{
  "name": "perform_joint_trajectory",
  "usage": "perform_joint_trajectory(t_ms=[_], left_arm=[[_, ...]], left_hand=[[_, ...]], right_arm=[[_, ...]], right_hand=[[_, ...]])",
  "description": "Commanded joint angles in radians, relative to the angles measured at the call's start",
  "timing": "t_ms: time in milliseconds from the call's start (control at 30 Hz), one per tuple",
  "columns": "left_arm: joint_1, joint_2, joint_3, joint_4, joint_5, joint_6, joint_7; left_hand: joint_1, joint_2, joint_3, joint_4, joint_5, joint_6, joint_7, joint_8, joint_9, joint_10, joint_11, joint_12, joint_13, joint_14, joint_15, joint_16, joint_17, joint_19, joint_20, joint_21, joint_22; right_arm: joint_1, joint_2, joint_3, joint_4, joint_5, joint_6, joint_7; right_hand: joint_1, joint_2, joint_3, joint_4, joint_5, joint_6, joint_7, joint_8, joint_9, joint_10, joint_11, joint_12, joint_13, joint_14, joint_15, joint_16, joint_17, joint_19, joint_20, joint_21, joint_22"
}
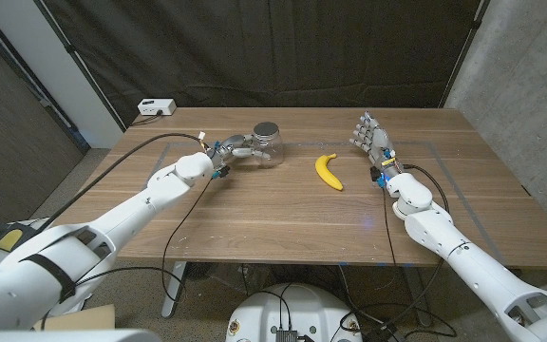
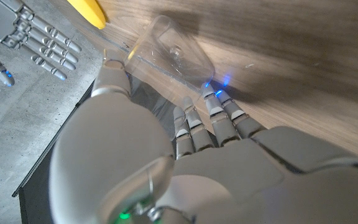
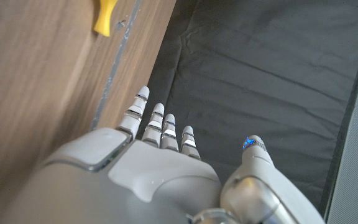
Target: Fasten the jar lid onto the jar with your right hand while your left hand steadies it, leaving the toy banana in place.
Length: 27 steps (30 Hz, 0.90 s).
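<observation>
Left hand (image 1: 231, 150) grips the jar (image 1: 267, 142), fingers wrapped around its glass side, lid (image 1: 267, 129) sitting on top. Right hand (image 1: 371, 136) hovers with fingers spread, holding nothing, well apart from the jar; the banana (image 1: 328, 171) lies on the desk (image 1: 254, 209) between them, nearer the right hand.

Table (image 1: 283, 214): wood, brown grain, smooth matt finish. Jar (image 1: 269, 147): clear glossy glass or plastic, cannot tell which; jar lid (image 1: 267, 129): dark, metallic-looking. Toy banana (image 1: 328, 172): yellow, smooth, slight sheen. Hands: left hand (image 1: 235, 148), right hand (image 1: 370, 135), grey metal-look segments, glossy white shells. Backdrop (image 1: 254, 47): black matt cloth, creased.
</observation>
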Motion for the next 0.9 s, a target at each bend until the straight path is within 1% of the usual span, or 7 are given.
perform_joint_trajectory(t_ms=[33, 167, 367, 433, 533, 733, 900], left_arm=[[0.001, 0.049, 0.037, -0.105, 0.11, 0.125, 0.057], [-0.002, 0.079, 0.059, -0.168, 0.176, 0.188, 0.066], [0.001, 0.089, 0.061, -0.191, 0.193, 0.214, 0.058], [0.001, 0.088, 0.062, -0.192, 0.197, 0.219, 0.057], [0.002, 0.087, 0.065, -0.194, 0.201, 0.223, 0.055], [0.002, 0.09, 0.067, -0.206, 0.212, 0.235, 0.052], [0.0, 0.095, 0.065, -0.219, 0.217, 0.243, 0.045]], left_hand=[[0.082, 0.149, 0.009, 0.003, 0.001, 0.418, -0.093, 0.001, 0.004, 0.292, -0.086, 0.001, 0.001, 0.007, -0.168, 0.001, -0.001, -0.016, 0.002, 0.004, 0.003], [0.083, 0.15, 0.009, 0.002, 0.0, 0.415, -0.088, -0.003, 0.003, 0.288, -0.085, -0.006, 0.0, 0.003, -0.167, -0.002, -0.001, -0.024, 0.005, 0.002, 0.004], [0.082, 0.152, 0.008, 0.002, -0.001, 0.415, -0.092, -0.008, 0.003, 0.289, -0.086, -0.011, 0.0, 0.0, -0.165, -0.005, -0.001, -0.026, 0.006, 0.003, 0.004], [0.083, 0.153, 0.008, 0.001, -0.001, 0.418, -0.094, -0.009, 0.003, 0.291, -0.086, -0.013, 0.0, 0.0, -0.166, -0.006, 0.0, -0.026, 0.004, 0.003, 0.004], [0.086, 0.153, 0.008, -0.001, -0.001, 0.419, -0.094, -0.01, 0.002, 0.292, -0.087, -0.015, 0.0, 0.0, -0.166, -0.006, 0.0, -0.028, 0.005, 0.003, 0.004], [0.087, 0.155, 0.007, -0.002, -0.001, 0.423, -0.092, -0.013, 0.002, 0.297, -0.087, -0.02, -0.001, 0.001, -0.166, -0.006, 0.001, -0.031, 0.004, 0.003, 0.004], [0.089, 0.155, 0.006, -0.002, -0.001, 0.421, -0.091, -0.017, 0.002, 0.297, -0.087, -0.023, -0.001, 0.002, -0.166, -0.006, 0.001, -0.032, 0.005, 0.004, 0.004]], right_arm=[[0.074, -0.114, -0.084, -0.173, -0.189, -0.148, 0.018], [0.103, -0.166, -0.109, -0.255, -0.267, -0.236, 0.026], [0.156, -0.237, -0.156, -0.374, -0.397, -0.37, 0.064], [0.183, -0.259, -0.178, -0.412, -0.446, -0.423, 0.092], [0.231, -0.287, -0.223, -0.481, -0.544, -0.526, 0.137], [0.336, -0.304, -0.323, -0.571, -0.721, -0.674, 0.269], [0.412, -0.281, -0.398, -0.59, -0.859, -0.737, 0.352]], right_hand=[[0.014, -0.004, 0.008, -0.012, 0.005, 0.01, -0.004, 0.01, 0.001, 0.007, 0.001, 0.005, 0.001, -0.011, 0.005, -0.007, -0.003, -0.013, -0.004, -0.008, -0.001], [0.036, 0.002, 0.019, -0.025, 0.006, 0.022, 0.002, 0.015, 0.001, 0.014, -0.002, 0.007, 0.001, -0.009, 0.0, -0.008, -0.006, -0.011, -0.007, -0.01, -0.002], [0.089, 0.017, 0.044, -0.055, 0.005, 0.026, 0.003, 0.018, 0.001, 0.02, -0.007, 0.007, 0.0, -0.001, -0.009, -0.009, -0.013, -0.004, -0.009, -0.012, -0.003], [0.137, 0.023, 0.064, -0.078, 0.004, 0.033, 0.006, 0.022, 0.001, 0.028, -0.012, 0.008, 0.0, 0.015, -0.02, -0.007, -0.019, 0.015, -0.015, -0.009, -0.004], [0.209, 0.036, 0.095, -0.096, 0.003, 0.044, 0.013, 0.026, 0.001, 0.037, -0.014, 0.009, 0.0, 0.036, -0.027, -0.004, -0.027, 0.04, -0.023, -0.006, -0.005], [0.283, 0.034, 0.121, -0.103, 0.004, 0.049, 0.023, 0.027, 0.002, 0.032, -0.033, 0.005, 0.0, 0.036, -0.04, -0.011, -0.035, 0.055, -0.029, -0.008, -0.006], [0.344, 0.005, 0.128, -0.099, 0.004, 0.014, 0.026, 0.012, 0.003, -0.008, -0.041, -0.01, 0.0, 0.003, -0.038, -0.029, -0.042, 0.041, -0.024, -0.023, -0.007]])
